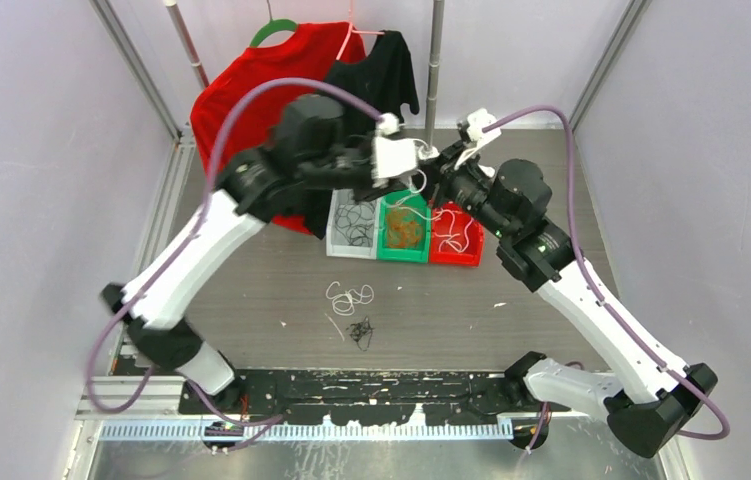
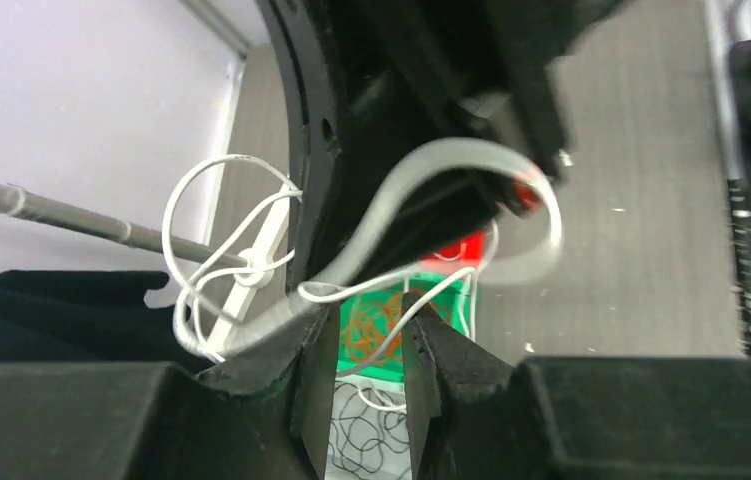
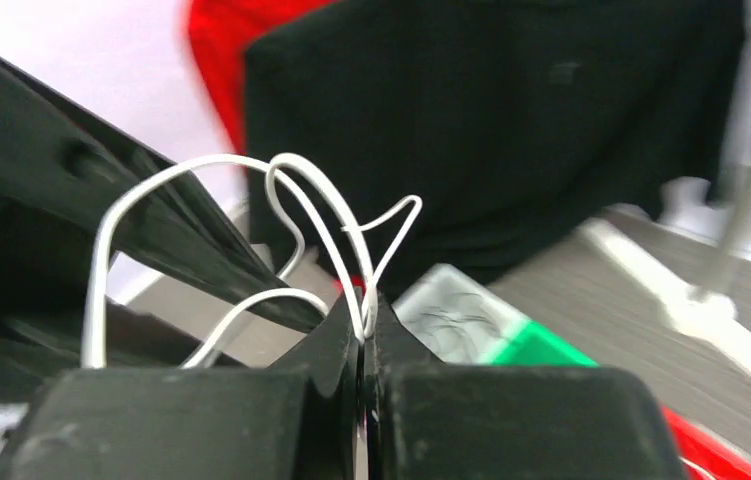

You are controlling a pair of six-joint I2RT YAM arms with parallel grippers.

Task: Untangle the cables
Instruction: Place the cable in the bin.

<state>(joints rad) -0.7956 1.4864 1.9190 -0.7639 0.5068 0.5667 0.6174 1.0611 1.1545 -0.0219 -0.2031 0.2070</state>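
Upper middle of the overhead view: both arms are raised over the bins (image 1: 403,258). The right end effector (image 3: 363,322) is pinched closed on a white cable (image 3: 99,290). The cable loops leftward to the left end effector (image 2: 369,322), whose fingers are parted, and threads their gap.

- top view: left arm (image 1: 191,260) covering mid of red shirt (image 1: 241,90)
- right wrist: green bin (image 3: 526,350) blurring out
- black cable bunch (image 1: 359,331) looking too small to count strands
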